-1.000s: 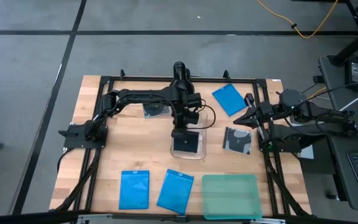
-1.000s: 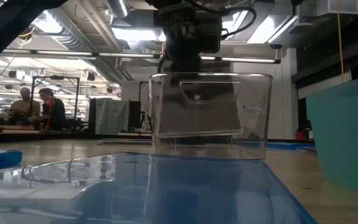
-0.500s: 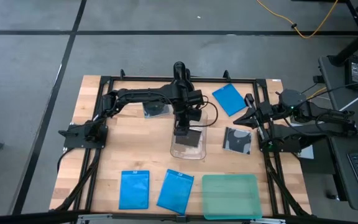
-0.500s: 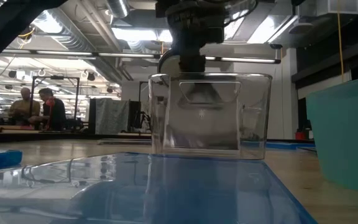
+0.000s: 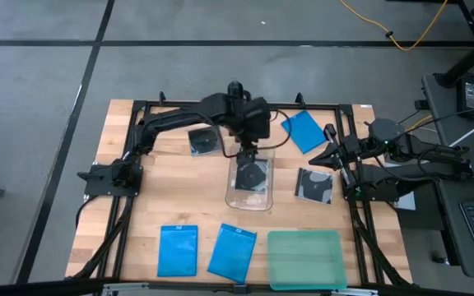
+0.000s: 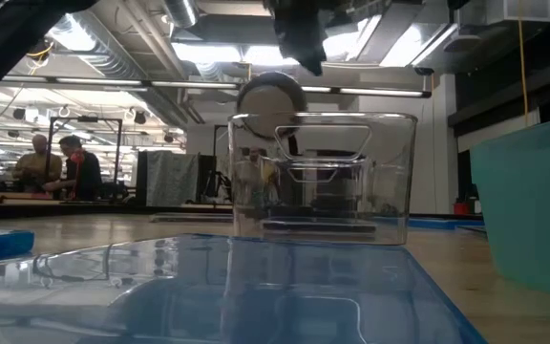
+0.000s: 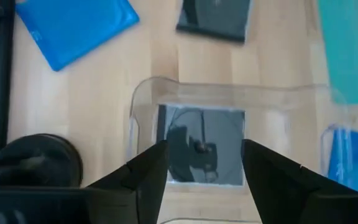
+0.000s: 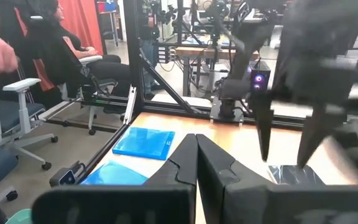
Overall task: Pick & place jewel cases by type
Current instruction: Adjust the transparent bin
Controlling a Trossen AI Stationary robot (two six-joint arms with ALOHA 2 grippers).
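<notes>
My left gripper [image 5: 249, 153] hangs just above the far rim of the clear tub [image 5: 250, 178], fingers spread apart and holding nothing. Through my left wrist camera the two fingers [image 7: 143, 180] frame the black disc case [image 7: 204, 153] lying flat on the tub's floor, with the tub's walls on every side of it.

From above, the tub sits mid-table with bare wood around it. A second black case [image 5: 205, 141] lies beside my left arm toward the far edge, and a third [image 5: 314, 185] lies to the right of the tub, near my right gripper [image 5: 332, 159]. That one waits at the right edge of the table, its fingers pressed together and empty, as the right wrist view shows. One blue case [image 5: 304, 131] lies tilted near the far right corner; two more [image 5: 178, 250] [image 5: 232, 252] lie side by side along the near edge, left of the teal tray [image 5: 304, 259].

The low view gives what the overhead cannot: the case [image 6: 321, 225] rests flat at the bottom of the tub [image 6: 321, 177], and my gripper is clear above the rim, mostly cut off at the top of that picture. A blue case fills its foreground, blurred. People sit far back in the room.
</notes>
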